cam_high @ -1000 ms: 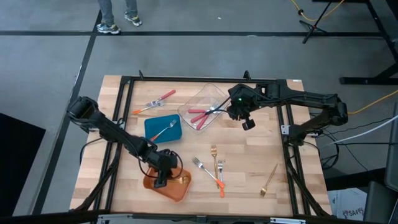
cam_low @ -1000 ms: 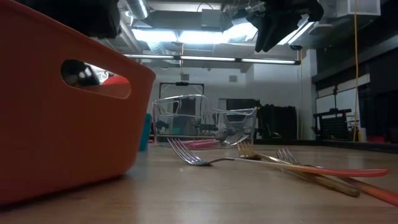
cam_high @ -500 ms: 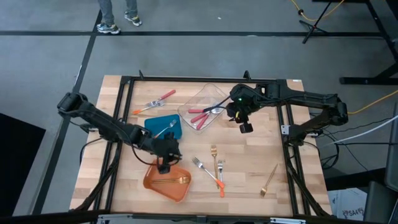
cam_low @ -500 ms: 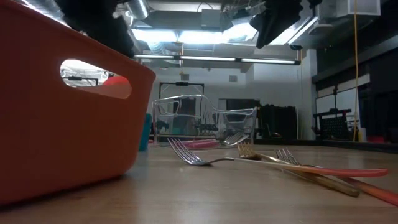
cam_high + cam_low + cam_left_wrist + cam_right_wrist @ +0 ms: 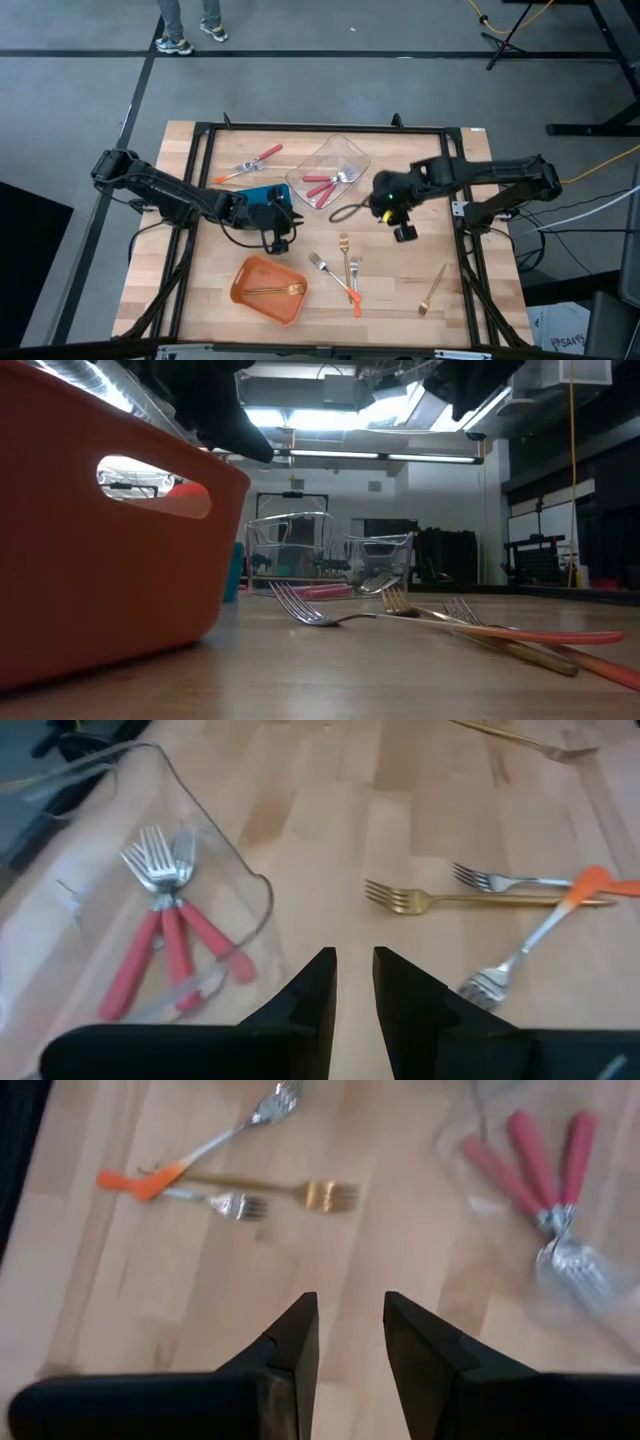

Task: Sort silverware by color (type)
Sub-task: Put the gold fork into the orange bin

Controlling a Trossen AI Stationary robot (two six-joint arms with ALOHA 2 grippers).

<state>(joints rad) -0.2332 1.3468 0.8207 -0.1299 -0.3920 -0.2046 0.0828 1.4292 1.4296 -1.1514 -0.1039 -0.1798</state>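
Nearest front edge: an orange bin sits on the wooden table with two gold forks lying side by side inside it.
Front right: a third gold fork lies alone on the wood, well apart from everything else.
Middle of table: a fourth gold fork lies beside two orange-handled forks; the handles of those two meet at their orange ends.
Left gripper: hangs above bare wood just right of the blue bin; its fingers stand a little apart with nothing between them.
Right gripper: hangs over the wood just right of the clear bin; its fingers are parted and empty.
Blue bin: largely covered by the left arm; I cannot tell what is in it.
Clear bin: three red-handled forks lie together inside, their prongs at the same end.
Far left: a red-handled fork lies loose on the table, with another fork touching it at the prong end.
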